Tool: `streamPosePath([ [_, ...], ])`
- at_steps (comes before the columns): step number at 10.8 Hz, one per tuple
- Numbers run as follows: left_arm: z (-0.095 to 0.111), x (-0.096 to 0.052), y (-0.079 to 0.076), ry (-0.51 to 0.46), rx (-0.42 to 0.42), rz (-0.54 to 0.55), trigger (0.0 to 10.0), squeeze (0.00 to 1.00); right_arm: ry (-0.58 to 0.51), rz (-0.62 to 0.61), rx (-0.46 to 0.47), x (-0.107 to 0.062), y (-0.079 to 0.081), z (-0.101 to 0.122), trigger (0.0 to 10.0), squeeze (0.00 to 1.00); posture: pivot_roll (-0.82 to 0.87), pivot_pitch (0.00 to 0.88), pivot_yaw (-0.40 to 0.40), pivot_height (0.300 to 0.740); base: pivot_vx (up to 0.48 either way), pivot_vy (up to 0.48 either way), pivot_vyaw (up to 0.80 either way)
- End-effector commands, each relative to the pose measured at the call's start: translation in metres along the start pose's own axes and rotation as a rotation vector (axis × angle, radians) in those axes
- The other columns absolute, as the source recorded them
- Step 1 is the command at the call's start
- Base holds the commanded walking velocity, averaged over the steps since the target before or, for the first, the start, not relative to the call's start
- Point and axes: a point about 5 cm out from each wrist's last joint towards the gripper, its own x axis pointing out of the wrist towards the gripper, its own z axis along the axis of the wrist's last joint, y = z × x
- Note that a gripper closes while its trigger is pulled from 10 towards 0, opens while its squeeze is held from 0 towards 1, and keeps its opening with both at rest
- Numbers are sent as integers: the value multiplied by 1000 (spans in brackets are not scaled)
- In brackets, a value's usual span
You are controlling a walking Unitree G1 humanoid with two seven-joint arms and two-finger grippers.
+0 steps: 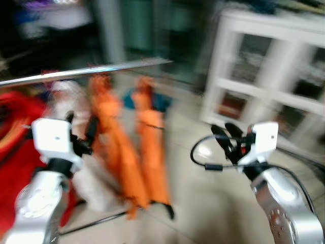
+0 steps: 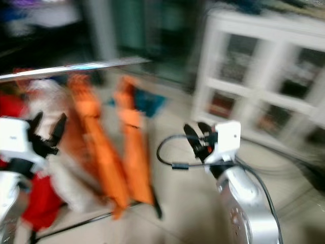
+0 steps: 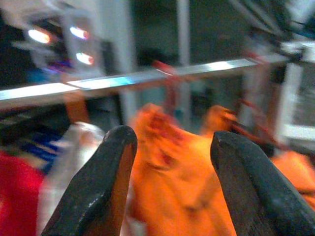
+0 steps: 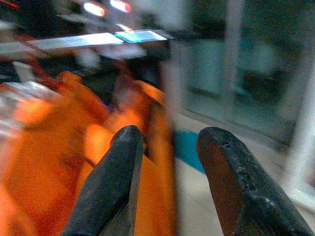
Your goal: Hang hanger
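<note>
All views are blurred by motion. A silver rail (image 1: 86, 71) runs across the upper left, with two orange garments (image 1: 119, 147) hanging from it on hangers, a white garment (image 1: 71, 101) and a red one (image 1: 15, 152) beside them. My left gripper (image 1: 81, 129) is raised in front of the white and orange garments, open with nothing between its fingers (image 3: 98, 187). My right gripper (image 1: 226, 134) hovers to the right of the orange garments, open and empty; its fingers (image 4: 118, 182) point toward the orange cloth (image 4: 59, 162).
A white shelf unit (image 1: 264, 66) with cubbies stands at the right. Pale tiled floor (image 1: 203, 203) lies below. The rack's dark base bar (image 1: 101, 221) runs along the floor under the garments. A blue item (image 1: 160, 101) lies behind them.
</note>
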Motion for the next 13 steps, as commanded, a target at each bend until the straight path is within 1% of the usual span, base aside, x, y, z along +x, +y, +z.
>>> streamPosePath([
  [1,8,-3,5,-32,39,13,10000,0,-99,103,47,3,14,17,10000,0,-48,0,-9,740,480,0,800],
  [2,10,-6,4,-34,41,6,10000,0,-120,154,66,1,17,22,10000,0,-46,0,-9,740,480,0,800],
  [3,9,-8,2,-18,42,-11,10000,0,-119,215,69,-2,20,23,10000,0,-41,0,-6,740,446,0,800],
  [4,7,-7,-1,13,50,-50,10000,0,-118,201,117,-4,18,21,10000,0,-36,0,-6,740,0,0,0],
  [5,5,-3,-4,30,67,-93,10000,0,-114,147,110,-4,12,19,10000,0,-37,0,-4,740,0,0,0],
  [6,7,0,-7,22,43,-145,10000,0,-118,116,103,-7,9,20,10000,0,-49,0,4,740,0,0,0],
  [7,6,-1,-8,30,40,-175,10000,0,-118,113,99,-10,7,21,10000,0,-57,2,5,740,0,0,0],
  [8,4,-1,-8,51,62,-185,10000,0,-115,113,95,-12,7,23,10000,0,-60,4,5,740,0,0,0],
  [9,-1,6,-8,88,77,-203,10000,0,-97,132,88,-14,8,24,10000,0,-64,3,2,740,0,0,0],
  [10,-7,18,-11,127,7,-212,10000,0,-80,152,79,-14,10,24,10000,0,-65,0,-1,740,0,0,0],
  [11,-6,31,-18,124,-53,-259,10000,0,-68,196,71,-13,15,25,10000,0,-75,0,2,740,0,0,0],
  [12,-6,37,-23,123,-59,-289,10000,1000,-60,231,54,-14,18,26,10000,0,-80,0,3,740,0,0,0],
  [13,-5,44,-30,132,-40,-318,10000,1000,-57,266,30,-16,21,30,10000,0,-94,0,17,740,0,0,0],
])
